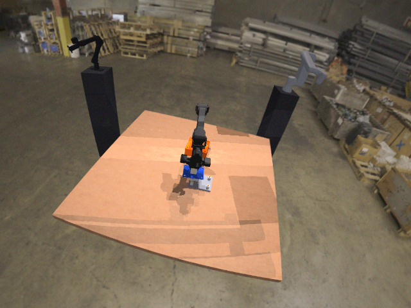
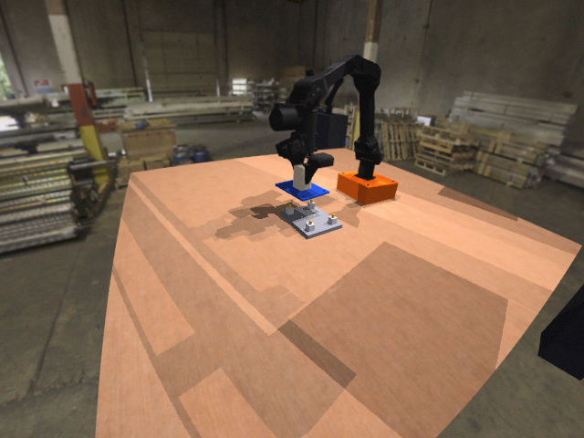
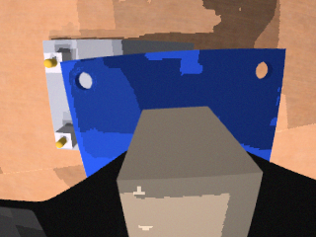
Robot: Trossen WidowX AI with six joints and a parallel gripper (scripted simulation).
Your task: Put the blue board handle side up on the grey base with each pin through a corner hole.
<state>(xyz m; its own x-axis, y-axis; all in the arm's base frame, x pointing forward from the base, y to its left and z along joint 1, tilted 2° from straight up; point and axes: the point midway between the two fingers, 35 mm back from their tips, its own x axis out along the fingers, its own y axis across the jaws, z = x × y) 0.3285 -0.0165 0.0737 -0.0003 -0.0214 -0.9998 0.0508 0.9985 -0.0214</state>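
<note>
The blue board (image 1: 186, 172) (image 2: 287, 188) (image 3: 104, 116) hangs about level, handle side up, above the table. My gripper (image 2: 302, 179) (image 3: 178, 150) is shut on its pale square handle (image 2: 300, 173) (image 3: 188, 138). The grey base (image 1: 200, 186) (image 2: 321, 218) (image 3: 55, 94) lies on the table, lower than the board. In the wrist view the board covers part of the base, which sticks out at left with two gold pins (image 3: 49, 63) (image 3: 60, 142) outside the board's left edge. The left hole shows pale grey beneath; the right hole shows table. The near corner holes are hidden.
My arm stands on an orange block (image 1: 188, 149) (image 2: 377, 192) behind the base on the wooden table (image 1: 132, 199) (image 2: 235, 292). Two dark pedestals (image 1: 101, 109) (image 1: 277, 109) with other arms stand beyond the table. Shadows lie beside the base.
</note>
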